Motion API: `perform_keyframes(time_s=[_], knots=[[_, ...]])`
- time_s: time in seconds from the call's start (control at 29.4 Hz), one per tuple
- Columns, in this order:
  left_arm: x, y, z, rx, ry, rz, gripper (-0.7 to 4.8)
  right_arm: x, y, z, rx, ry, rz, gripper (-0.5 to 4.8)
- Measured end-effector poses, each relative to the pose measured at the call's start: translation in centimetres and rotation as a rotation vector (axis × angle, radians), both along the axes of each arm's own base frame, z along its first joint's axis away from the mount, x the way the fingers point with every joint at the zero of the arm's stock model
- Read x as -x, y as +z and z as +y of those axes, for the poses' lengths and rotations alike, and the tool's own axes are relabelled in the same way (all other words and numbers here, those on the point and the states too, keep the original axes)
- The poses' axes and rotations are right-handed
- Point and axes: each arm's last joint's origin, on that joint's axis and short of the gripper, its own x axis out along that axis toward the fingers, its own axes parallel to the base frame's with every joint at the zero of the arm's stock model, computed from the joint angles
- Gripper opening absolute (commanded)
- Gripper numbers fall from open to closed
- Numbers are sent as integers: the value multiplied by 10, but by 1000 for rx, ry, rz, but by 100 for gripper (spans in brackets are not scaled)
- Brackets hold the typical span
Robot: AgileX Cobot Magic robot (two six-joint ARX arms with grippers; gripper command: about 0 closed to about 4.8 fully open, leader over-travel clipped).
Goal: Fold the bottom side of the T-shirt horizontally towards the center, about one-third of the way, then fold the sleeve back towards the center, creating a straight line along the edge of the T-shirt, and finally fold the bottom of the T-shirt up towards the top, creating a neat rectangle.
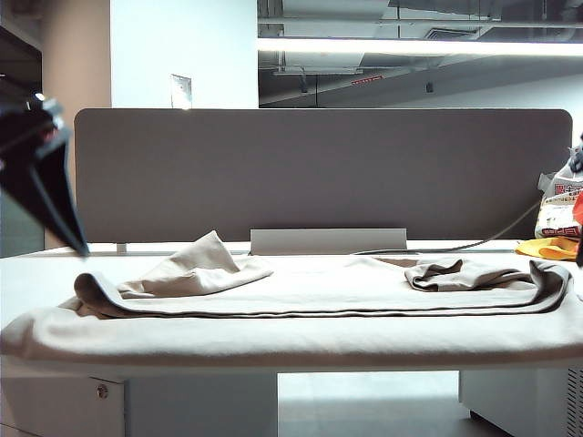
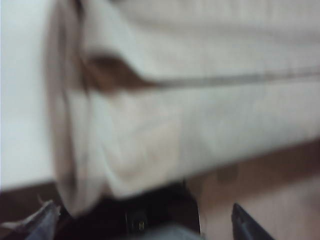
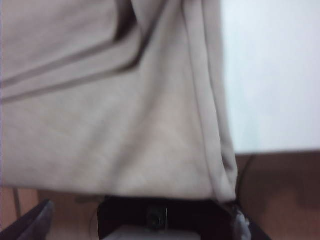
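T-shirt [image 1: 364,291] folded along the table [image 1: 27,273].
Both the left gripper [image 2: 142,220] and right gripper [image 3: 142,220] are held empty above it, fingers apart (a snagged layer could undo the fold).

Both wrist views blurred; T-shirt [image 2: 190,125] cut off by frame edges; left gripper [image 1: 36,173] partly out of frame.

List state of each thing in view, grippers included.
T-shirt: spread across the table, near side folded over, front edge draped over the table's edge.
Left sleeve: folded in, bunched up.
Right sleeve: folded in, crumpled.
Left gripper: open, holding nothing, over the shirt's near left corner.
Right gripper: open, holding nothing, over the near right corner.
Yellow cloth: lying at the far right.
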Motion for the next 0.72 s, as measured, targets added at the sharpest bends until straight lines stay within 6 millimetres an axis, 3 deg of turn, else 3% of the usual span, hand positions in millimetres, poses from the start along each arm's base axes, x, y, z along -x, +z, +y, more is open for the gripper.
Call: perform_keyframes(time_s=[0.1, 0.2, 0.31, 0.72], knots=[[2, -4, -1, -2, -1, 15, 479, 3, -6, 0, -2, -4, 24, 417], [1, -4, -1, 6, 10, 9, 479, 2, -5, 0, 0, -4, 11, 415], [1, -4, -1, 8, 13, 8, 417, 1, -5, -2, 0, -13, 3, 365], [-6, -18, -3, 0, 25, 83, 402, -2, -15, -13, 1, -57, 61, 369]])
